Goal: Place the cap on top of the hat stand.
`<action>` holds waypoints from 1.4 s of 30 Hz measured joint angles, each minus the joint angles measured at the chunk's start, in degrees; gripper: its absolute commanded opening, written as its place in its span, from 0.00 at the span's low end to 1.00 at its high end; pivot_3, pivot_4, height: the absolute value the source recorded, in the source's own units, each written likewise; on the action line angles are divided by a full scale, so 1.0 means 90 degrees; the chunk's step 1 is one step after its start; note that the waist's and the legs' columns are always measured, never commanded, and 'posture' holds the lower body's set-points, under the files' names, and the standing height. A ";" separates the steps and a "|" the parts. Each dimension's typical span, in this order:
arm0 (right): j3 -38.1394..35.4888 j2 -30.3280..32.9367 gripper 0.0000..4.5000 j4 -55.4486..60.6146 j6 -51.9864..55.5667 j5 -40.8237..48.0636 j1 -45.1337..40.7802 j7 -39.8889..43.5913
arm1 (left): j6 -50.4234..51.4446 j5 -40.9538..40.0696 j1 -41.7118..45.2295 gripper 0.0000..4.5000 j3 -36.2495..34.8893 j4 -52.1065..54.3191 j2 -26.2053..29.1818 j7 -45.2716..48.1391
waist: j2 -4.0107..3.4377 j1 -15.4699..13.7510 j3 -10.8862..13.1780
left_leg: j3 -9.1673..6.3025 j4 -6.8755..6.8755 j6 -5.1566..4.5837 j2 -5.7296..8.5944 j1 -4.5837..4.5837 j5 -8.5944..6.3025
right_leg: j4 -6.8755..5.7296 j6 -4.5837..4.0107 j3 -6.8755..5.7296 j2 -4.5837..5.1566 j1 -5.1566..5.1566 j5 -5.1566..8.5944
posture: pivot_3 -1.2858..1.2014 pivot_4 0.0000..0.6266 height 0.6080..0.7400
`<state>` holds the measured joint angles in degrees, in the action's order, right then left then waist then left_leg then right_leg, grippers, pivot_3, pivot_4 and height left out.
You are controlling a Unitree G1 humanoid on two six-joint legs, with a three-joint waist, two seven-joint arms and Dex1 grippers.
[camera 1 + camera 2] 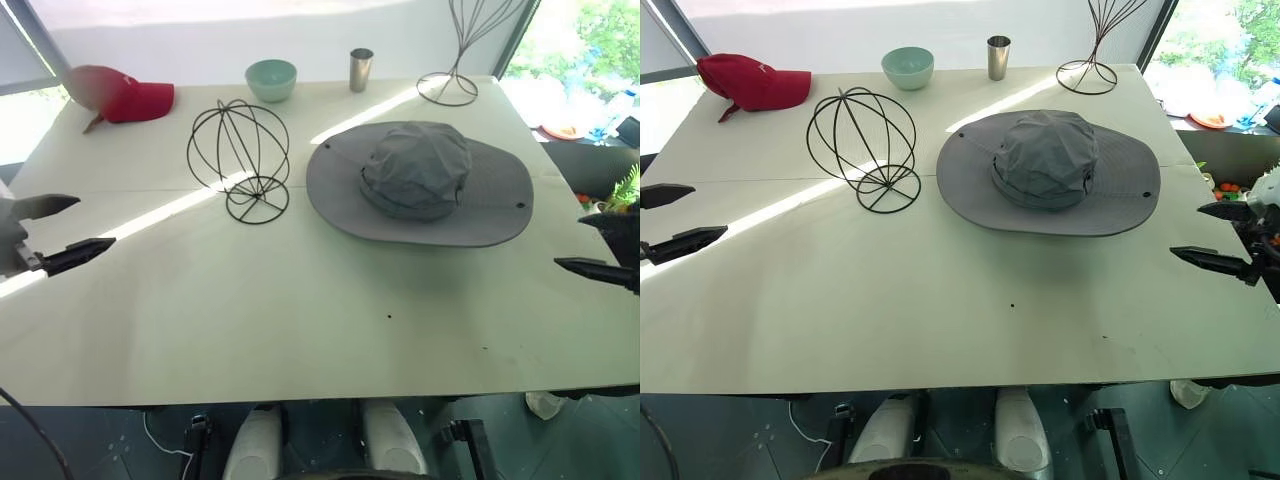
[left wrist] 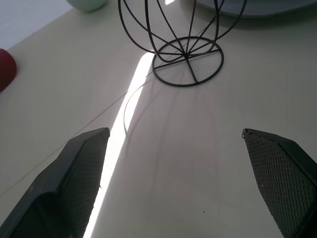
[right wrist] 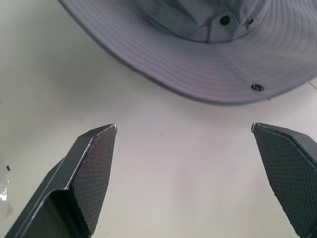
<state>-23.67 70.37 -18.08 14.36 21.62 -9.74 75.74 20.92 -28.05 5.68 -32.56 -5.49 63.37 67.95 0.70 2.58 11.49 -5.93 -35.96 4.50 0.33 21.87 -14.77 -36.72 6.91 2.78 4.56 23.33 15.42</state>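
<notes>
The red cap [image 1: 135, 98] lies at the table's far left corner, far from both grippers. The hat stand [image 1: 240, 150], a thin dark wire globe on a small round wire base [image 2: 187, 62], stands left of centre on the pale table [image 1: 300, 320]. My left gripper [image 1: 95, 222] hovers open at the table's left edge, pointing toward the stand, with nothing between its fingers. Over at the right edge my right gripper [image 1: 1186, 230] is open and empty too, aimed at the brim of a grey wide-brimmed hat [image 3: 198, 54].
The grey hat [image 1: 420, 180] lies flat right of the stand. Along the back edge stand a pale green bowl [image 1: 271, 78], a metal cup [image 1: 361, 68] and a taller wire stand on a ring base [image 1: 448, 88].
</notes>
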 measured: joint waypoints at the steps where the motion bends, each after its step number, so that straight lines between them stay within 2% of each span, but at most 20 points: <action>1: -0.0003 -0.0001 0.99 0.0000 0.0000 0.0000 0.0017 0.0001 | -0.0002 0.0010 0.0018 1.00 0.0034 -0.0033 0.0000 -0.0001 | 0.0000 0.0002 0.0000 | 0.0000 -0.0002 0.0000 0.0000 0.0001 0.0000 | -0.0003 0.0000 0.0000 0.0000 0.0001 0.0000 | 0.52 0.24 1.00; 13: -0.0235 -0.0008 0.99 0.0209 0.0112 0.0021 0.0134 -0.0130 | 0.0031 0.0074 0.0486 1.00 0.0282 -0.0192 0.0000 -0.0102 | 0.0000 0.0007 0.0000 | 0.0001 -0.0009 0.0000 0.0000 -0.0007 0.0000 | -0.0029 0.0000 0.0002 0.0000 0.0002 0.0000 | 0.52 0.24 1.00; 17: -0.0334 -0.0009 0.99 0.0494 0.0367 0.0139 0.0248 -0.0151 | 0.0506 -0.0264 0.0627 1.00 0.0285 -0.0059 0.0001 0.0081 | 0.0000 0.0002 0.0000 | 0.0001 -0.0012 0.0000 0.0000 -0.0006 0.0000 | -0.0033 0.0000 0.0002 0.0000 0.0002 0.0000 | 0.52 0.24 1.00; 23: -0.0419 -0.0010 0.99 0.1102 0.0275 0.0097 0.0271 -0.0338 | 0.1412 -0.1115 0.0929 1.00 0.0357 0.1440 0.0001 0.0029 | 0.0001 -0.0006 0.0000 | -0.0001 -0.0019 0.0000 0.0000 -0.0004 0.0000 | -0.0036 0.0001 0.0002 0.0001 0.0001 0.0000 | 0.52 0.24 1.00; 29: -0.0351 0.0005 0.99 0.2468 0.0248 -0.0292 0.0231 -0.0959 | 0.2187 -0.2103 0.1394 1.00 0.0843 0.2711 -0.0014 -0.0105 | 0.0000 0.0014 0.0000 | 0.0000 -0.0015 0.0000 0.0000 -0.0012 0.0000 | -0.0043 0.0000 0.0005 -0.0001 0.0001 0.0000 | 0.52 0.24 1.00; 37: 0.0534 -0.0606 0.99 0.4454 0.0508 -0.1271 0.0972 -0.2227 | 0.2156 -0.1984 0.1862 1.00 0.2003 0.2719 -0.0300 -0.0031 | 0.0010 -0.0042 -0.0004 | -0.0005 -0.0025 0.0000 0.0004 0.0000 0.0000 | -0.0041 0.0000 0.0004 -0.0001 0.0001 0.0000 | 0.52 0.24 1.00; 42: 0.1364 -0.0798 0.99 0.4754 0.0444 -0.2073 0.1078 -0.2778 | 0.2080 -0.1866 0.2110 1.00 0.2387 0.2647 -0.0459 -0.0032 | 0.0012 -0.0014 -0.0003 | -0.0006 -0.0026 0.0000 0.0004 -0.0001 0.0001 | -0.0041 0.0000 0.0004 -0.0002 0.0001 0.0000 | 0.52 0.24 1.00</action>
<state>-11.39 63.19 24.71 18.36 2.97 -0.04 50.73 39.64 -44.84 24.67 -11.08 18.34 59.24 67.66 0.80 2.46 11.47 -5.99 -36.20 4.50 0.36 21.86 -14.76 -37.09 6.91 2.81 4.54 23.34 15.42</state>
